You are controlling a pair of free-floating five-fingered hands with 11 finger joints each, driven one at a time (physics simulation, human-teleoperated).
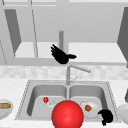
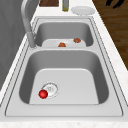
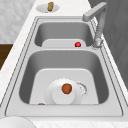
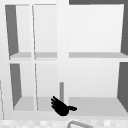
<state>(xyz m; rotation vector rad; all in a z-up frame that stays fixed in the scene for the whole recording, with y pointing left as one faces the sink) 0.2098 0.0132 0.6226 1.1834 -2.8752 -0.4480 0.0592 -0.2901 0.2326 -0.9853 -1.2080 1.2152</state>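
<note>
Black left hand (image 1: 61, 57) — open air, shelf edge (image 1: 75, 63)

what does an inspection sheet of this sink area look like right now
surface: double sink set in a pale counter, tap behind the divider
job's things: white plate in the right basin with a brown ball on it; right hand at the basin's front right corner, fingers curled, holding nothing
clutter: small red ball by the left drain; big red ball at the front; plate with a loaf on the left; another plate and a bottle on the right
hands: left hand open, in the air before the cabinet shelf
cables: nothing seen
surroundings: open wall cabinet above
</note>
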